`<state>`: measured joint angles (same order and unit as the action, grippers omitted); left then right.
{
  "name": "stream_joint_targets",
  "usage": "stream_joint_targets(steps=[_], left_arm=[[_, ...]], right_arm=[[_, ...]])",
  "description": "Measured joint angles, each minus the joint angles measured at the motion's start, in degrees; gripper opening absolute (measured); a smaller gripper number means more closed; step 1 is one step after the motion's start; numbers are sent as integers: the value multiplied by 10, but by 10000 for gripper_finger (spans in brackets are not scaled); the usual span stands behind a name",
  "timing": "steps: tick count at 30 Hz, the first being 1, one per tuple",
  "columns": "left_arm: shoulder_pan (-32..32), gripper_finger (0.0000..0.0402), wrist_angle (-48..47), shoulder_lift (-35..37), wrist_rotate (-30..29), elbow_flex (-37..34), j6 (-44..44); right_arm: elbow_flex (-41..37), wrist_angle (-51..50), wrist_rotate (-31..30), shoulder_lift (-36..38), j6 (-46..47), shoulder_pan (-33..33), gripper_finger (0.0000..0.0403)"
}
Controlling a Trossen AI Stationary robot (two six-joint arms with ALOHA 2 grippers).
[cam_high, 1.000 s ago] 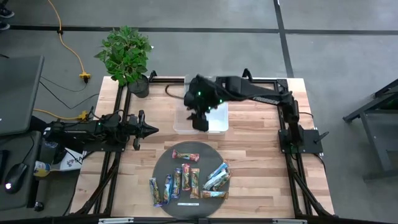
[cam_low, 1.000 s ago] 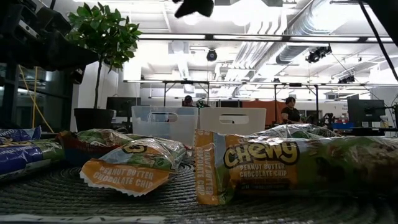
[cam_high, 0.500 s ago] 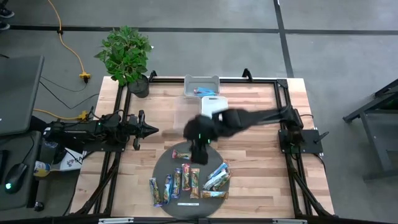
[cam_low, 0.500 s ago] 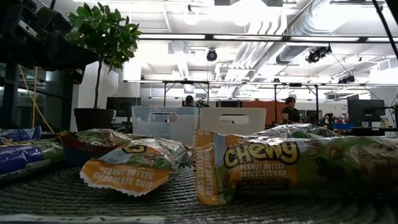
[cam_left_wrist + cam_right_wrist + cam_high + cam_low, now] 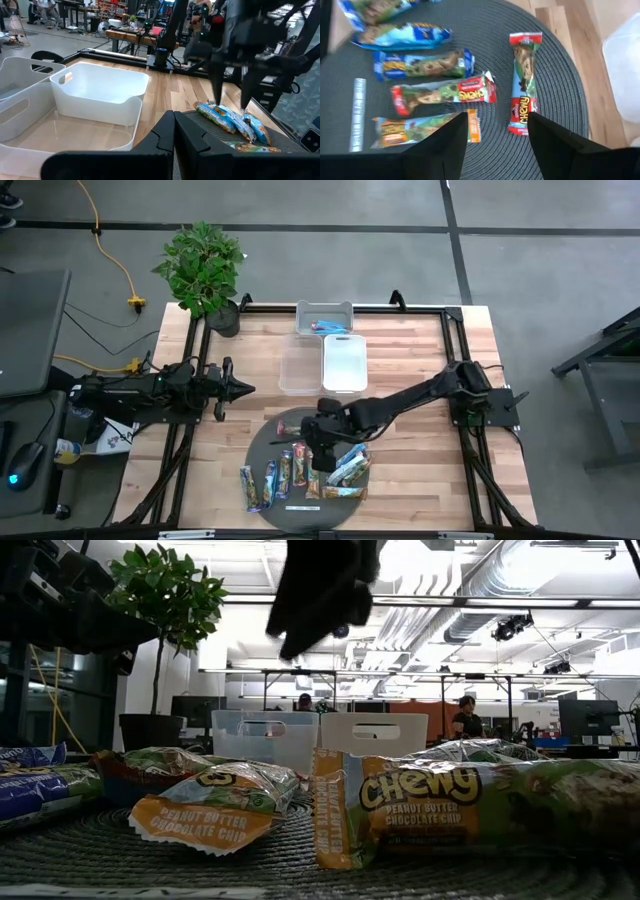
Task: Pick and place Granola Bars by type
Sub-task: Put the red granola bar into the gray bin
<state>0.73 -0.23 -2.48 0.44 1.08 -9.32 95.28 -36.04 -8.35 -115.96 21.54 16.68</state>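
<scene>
Above granola bars (image 5: 305,470), right gripper (image 5: 322,463) hovers open.

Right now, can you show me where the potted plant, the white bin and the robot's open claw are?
potted plant (image 5: 203,265), high view, on its leaves.
white bin (image 5: 344,363), high view, on its floor.
right gripper (image 5: 497,131), right wrist view, between its open fingertips.

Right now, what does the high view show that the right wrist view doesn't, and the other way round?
Only the high view shows the potted plant, the three bins, and the left gripper shut and parked at the table's left. Only the right wrist view shows the red bars' Chewy lettering. Both show the round dark mat with bars and the open right gripper above it.
</scene>
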Motion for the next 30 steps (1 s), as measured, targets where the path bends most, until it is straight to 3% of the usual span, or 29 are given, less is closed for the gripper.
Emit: stream_joint_targets(steps=[10,16,25,30], left_arm=[[0,0,0,0,0,0,0],[0,0,0,0,0,0,0],[0,0,0,0,0,0,0],[0,0,0,0,0,0,0]], right_arm=[[-101,160,-3,0,-8,-18,191],[-119,174,6,0,-10,-42,199],[-119,209,23,0,-41,-67,255],[-119,209,23,-5,-67,-67,259]])
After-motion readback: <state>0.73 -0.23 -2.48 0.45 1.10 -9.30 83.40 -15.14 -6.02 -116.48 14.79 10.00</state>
